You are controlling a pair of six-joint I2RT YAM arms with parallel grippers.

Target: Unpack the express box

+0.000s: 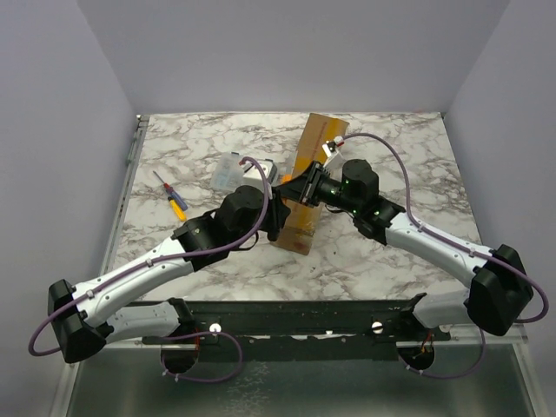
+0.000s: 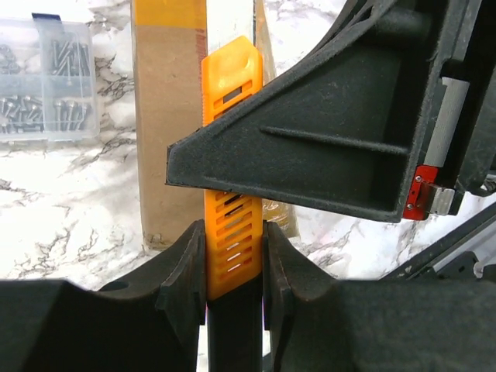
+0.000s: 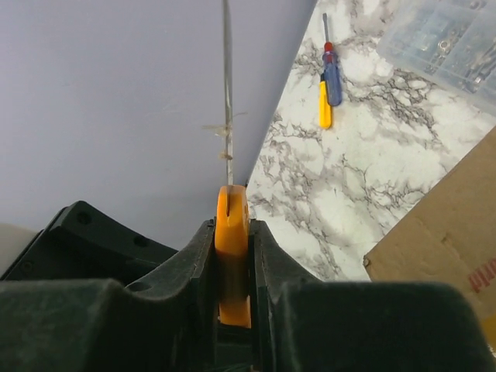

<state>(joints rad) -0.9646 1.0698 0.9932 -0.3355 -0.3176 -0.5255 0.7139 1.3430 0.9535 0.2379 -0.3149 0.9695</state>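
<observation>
We log long brown cardboard express box flat on marbled tabletop, lying slantwise. Both grippers meet over box's near half. We see left gripper nearly closed, clamping orange slotted plastic knife by its handle. We see right gripper pinched narrow on what looks like the same knife, thin metal blade out. We judge box light, stiff-walled, crushable and slick along tape, so best hold is long edges. Left of box: clear plastic screw case, blue-yellow screwdriver.

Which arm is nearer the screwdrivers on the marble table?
Left. The left arm has its wrist just on the near side of the screwdrivers; the right arm reaches in from the other side of the express box.
</observation>
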